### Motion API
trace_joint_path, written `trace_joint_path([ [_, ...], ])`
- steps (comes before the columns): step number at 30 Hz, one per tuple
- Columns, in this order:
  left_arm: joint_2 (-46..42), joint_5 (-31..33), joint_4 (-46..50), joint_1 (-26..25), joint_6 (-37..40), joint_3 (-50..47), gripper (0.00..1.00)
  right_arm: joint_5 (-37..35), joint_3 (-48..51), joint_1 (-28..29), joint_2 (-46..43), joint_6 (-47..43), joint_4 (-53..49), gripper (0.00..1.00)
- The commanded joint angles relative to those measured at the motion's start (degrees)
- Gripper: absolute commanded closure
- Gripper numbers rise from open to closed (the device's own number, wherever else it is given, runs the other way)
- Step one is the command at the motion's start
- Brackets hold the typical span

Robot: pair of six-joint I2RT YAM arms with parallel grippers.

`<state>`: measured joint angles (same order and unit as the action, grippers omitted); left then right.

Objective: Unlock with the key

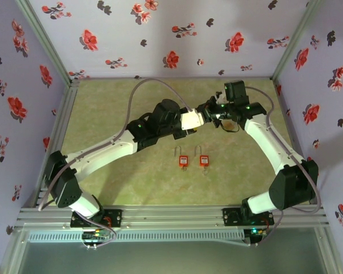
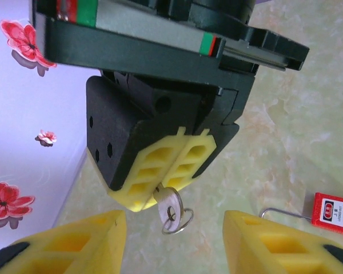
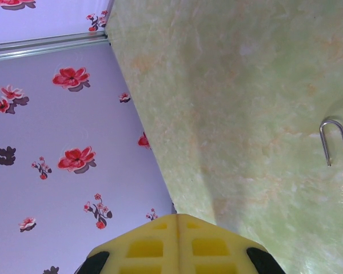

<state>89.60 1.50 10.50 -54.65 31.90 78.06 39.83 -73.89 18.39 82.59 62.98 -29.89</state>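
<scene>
Above the back half of the table (image 1: 103, 103), my two arms meet nose to nose. The key (image 2: 170, 201) is off the surface: my right gripper (image 2: 163, 180) is clamped shut on it, with the yellow pads pressed together. The key's holed head and its wire key ring (image 2: 180, 224) poke out below the pad tips. The blade end is buried between the pads, so I cannot see it.

My left gripper (image 2: 174, 228) stands moderately wide, one yellow finger on each side of the hanging key head. Neither finger touches the key, and that gripper holds nothing.

That puts me early in the job. The key has been picked up, but I judge this grip useless for a lock because the working end is covered. The facing pose looks to me like a handover, where the left takes the head so the blade comes free.

The left padlock (image 1: 183, 160) and the right padlock (image 1: 204, 160) lie side by side on the table, nearer my bases and well apart from both grippers. Each has a key in it. My right wrist camera shows a steel shackle (image 3: 334, 140) and a sliver of red body at the frame edge. I cannot tell whether that shackle is seated.

What is left, as I judge it:
- Secure the key by its head.
- Hold a padlock steady.
- Insert the key and turn it.
- Free the shackle.
</scene>
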Motion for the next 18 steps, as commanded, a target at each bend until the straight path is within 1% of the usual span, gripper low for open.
trace_joint_path([
  [1,0.05,0.45,-2.16,0.40,-0.42,1.32,0.54,0.06,-0.65,0.38,-0.10,-0.05,0.51,1.00],
  [3,-0.03,-0.07,-2.50,0.58,-2.23,1.26,0.55,0.27,-0.13,0.43,-0.58,0.23,2.05,1.00],
  [5,-0.51,-3.41,-2.69,1.45,-7.94,1.15,0.54,0.46,1.06,0.36,-1.27,1.44,5.49,1.00],
  [7,-2.00,-7.67,-5.67,2.71,-16.00,-1.00,0.49,0.77,1.83,0.33,-1.71,2.37,8.41,1.00],
  [8,-3.33,-9.65,-8.36,3.12,-19.82,-3.12,0.45,0.73,2.14,0.36,-1.90,2.72,9.79,1.00],
  [10,-5.62,-11.61,-13.72,3.32,-26.56,-7.20,0.38,0.59,2.67,0.30,-2.30,3.49,12.61,1.00],
  [11,-6.60,-12.42,-16.47,3.32,-30.44,-9.10,0.36,0.72,2.97,0.31,-2.43,4.06,14.72,1.00],
  [12,-7.16,-12.89,-18.45,3.41,-33.23,-10.56,0.35,0.84,3.35,0.29,-2.60,4.63,16.86,1.00],
  [13,-7.73,-13.18,-20.45,3.53,-37.70,-11.99,0.34,0.93,3.80,0.25,-2.70,5.45,19.25,1.00],
  [16,-8.85,-13.25,-25.83,4.15,-45.31,-15.18,0.33,1.02,4.72,0.38,-2.96,6.92,23.70,1.00],
  [18,-9.56,-11.91,-27.32,4.17,-45.32,-16.51,0.33,1.21,4.75,0.34,-2.70,7.25,23.48,1.00],
])
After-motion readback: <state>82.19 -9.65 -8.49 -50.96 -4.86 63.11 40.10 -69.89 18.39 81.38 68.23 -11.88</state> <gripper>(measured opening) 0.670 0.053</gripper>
